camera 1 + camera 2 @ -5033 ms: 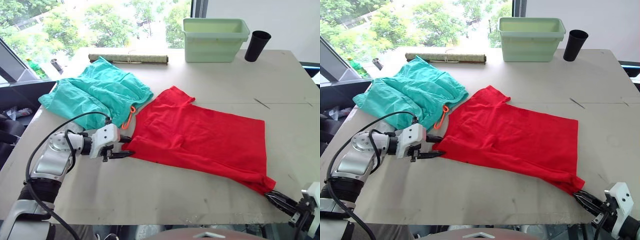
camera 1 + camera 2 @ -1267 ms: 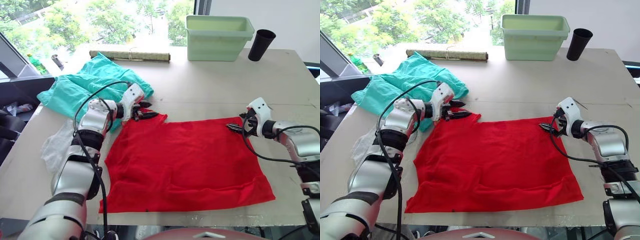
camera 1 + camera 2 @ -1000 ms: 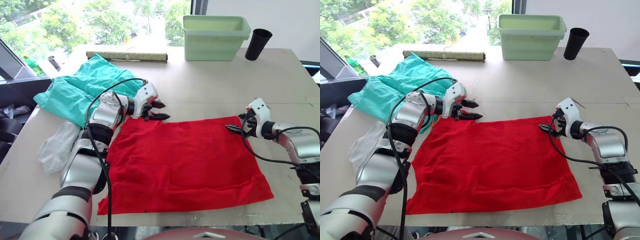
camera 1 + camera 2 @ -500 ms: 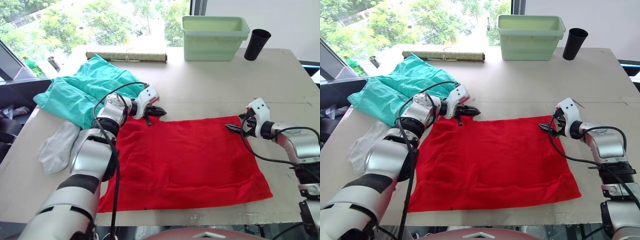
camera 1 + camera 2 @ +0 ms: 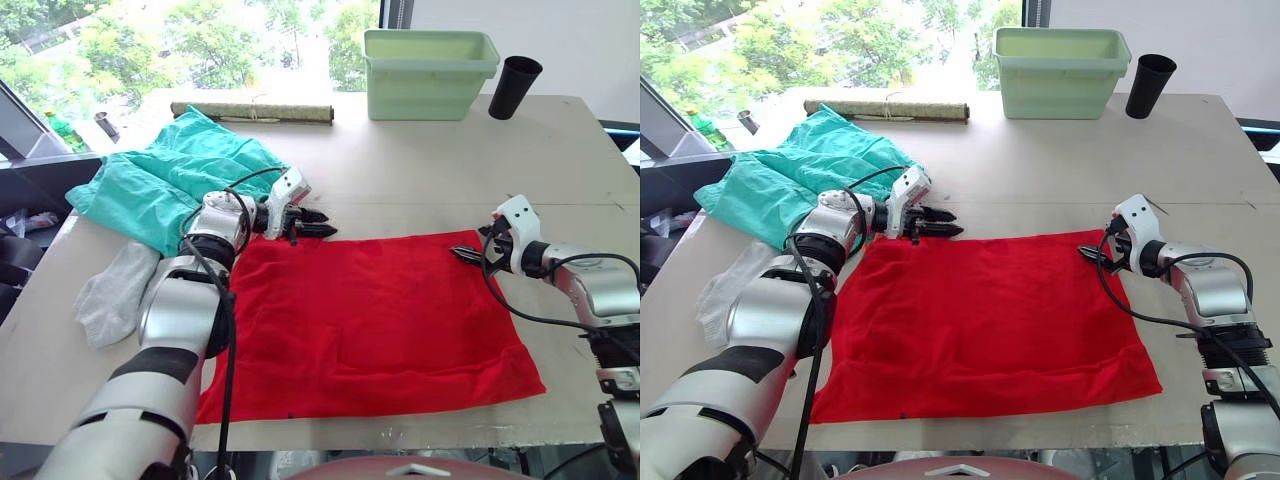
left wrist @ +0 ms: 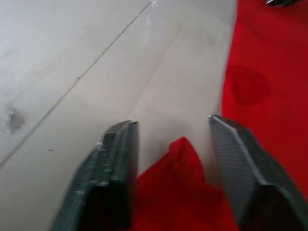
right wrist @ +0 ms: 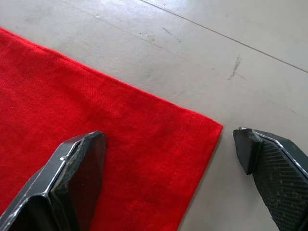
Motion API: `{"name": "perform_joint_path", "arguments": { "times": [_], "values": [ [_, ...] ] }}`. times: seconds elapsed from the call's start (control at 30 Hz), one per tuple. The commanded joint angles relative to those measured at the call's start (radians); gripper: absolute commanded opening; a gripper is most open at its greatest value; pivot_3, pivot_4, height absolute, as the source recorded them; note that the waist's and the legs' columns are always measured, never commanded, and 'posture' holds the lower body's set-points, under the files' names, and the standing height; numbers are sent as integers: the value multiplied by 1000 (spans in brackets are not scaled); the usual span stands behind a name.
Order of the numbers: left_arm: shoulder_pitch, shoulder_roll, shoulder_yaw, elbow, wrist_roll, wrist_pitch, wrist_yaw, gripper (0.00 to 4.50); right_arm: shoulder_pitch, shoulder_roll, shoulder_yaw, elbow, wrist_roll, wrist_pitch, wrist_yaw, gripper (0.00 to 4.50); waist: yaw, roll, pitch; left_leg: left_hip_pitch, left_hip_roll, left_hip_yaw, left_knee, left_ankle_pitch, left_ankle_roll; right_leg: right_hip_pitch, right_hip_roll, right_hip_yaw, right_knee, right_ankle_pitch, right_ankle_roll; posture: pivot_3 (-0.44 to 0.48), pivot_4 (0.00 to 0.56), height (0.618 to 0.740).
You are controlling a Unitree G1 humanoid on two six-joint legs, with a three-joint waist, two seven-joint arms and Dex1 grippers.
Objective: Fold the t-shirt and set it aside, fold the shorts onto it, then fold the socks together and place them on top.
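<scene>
T-shirt (image 5: 370,310) flat on desk (image 5: 430,170). Both hands, L (image 5: 318,223) and R (image 5: 462,254), open at far corners, prob. releasing after a fold.

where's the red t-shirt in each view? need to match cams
Left eye view: t-shirt spread flat across the table's near middle.
Right eye view: same, t-shirt.
Left wrist view: a bunched corner between the open fingers.
Right wrist view: a flat corner.
Shared landmark: right tool at the shirt's far right corner.
</scene>
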Motion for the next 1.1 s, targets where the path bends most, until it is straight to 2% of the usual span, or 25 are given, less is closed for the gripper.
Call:
{"name": "perform_joint_path", "arguments": {
  "times": [0.03,0.27,0.33,0.37,0.4,0.5,0.57,0.77,0.9,1.0,1.1],
  "values": [
    [-14,24,-7,-4,25,-39,18,3006,-7,6,-18,-38,-4,-15,-4,4500,0,0,0,0,0,0,0,0,0,0,0,0,0,0,0,0,150,737],
    [-11,25,-27,20,68,-53,26,3006,-16,17,-18,-30,-13,-25,-7,4500,0,0,0,0,0,0,0,0,0,0,0,0,0,0,0,0,150,737],
    [-8,18,-32,25,76,-55,36,2449,-19,22,-18,-32,-19,-35,-11,4500,0,0,0,0,0,0,0,0,0,0,0,0,1,0,0,0,150,737],
    [-7,15,-33,26,79,-56,35,2324,-20,26,-19,-36,-21,-37,-15,4500,0,0,0,0,0,0,0,0,0,0,0,0,1,0,0,0,150,737],
    [-6,14,-34,26,80,-57,33,1785,-22,30,-20,-40,-22,-37,-17,4500,0,0,0,0,0,0,0,0,0,0,0,0,1,0,0,0,150,737],
    [-8,11,-35,24,77,-54,22,579,-31,37,-26,-36,-20,-34,-19,4500,0,0,0,0,0,0,0,0,0,0,0,0,1,0,0,0,150,737],
    [-9,10,-34,20,73,-52,12,50,-35,41,-30,-28,-21,-32,-23,4500,0,0,0,0,0,0,0,0,0,0,0,0,1,0,0,0,150,737],
    [-13,13,-8,9,48,-55,17,50,-42,53,-66,19,1,5,-49,4500,0,0,0,0,0,0,1,0,0,0,0,0,1,0,0,0,150,737],
    [-26,1,22,3,25,-74,70,50,-43,58,-103,33,24,43,-58,4500,0,0,0,0,0,0,1,0,0,0,0,0,1,0,0,0,150,737],
    [-45,-16,42,2,12,-75,93,0,-46,57,-108,42,31,42,-48,3783,1,0,0,0,0,0,1,0,0,0,0,0,1,0,0,0,150,737],
    [-64,-26,61,-1,7,-91,139,0,-47,59,-112,40,33,29,-43,2399,0,0,0,0,0,0,1,0,0,0,0,0,1,0,0,0,150,737]
  ]
}}
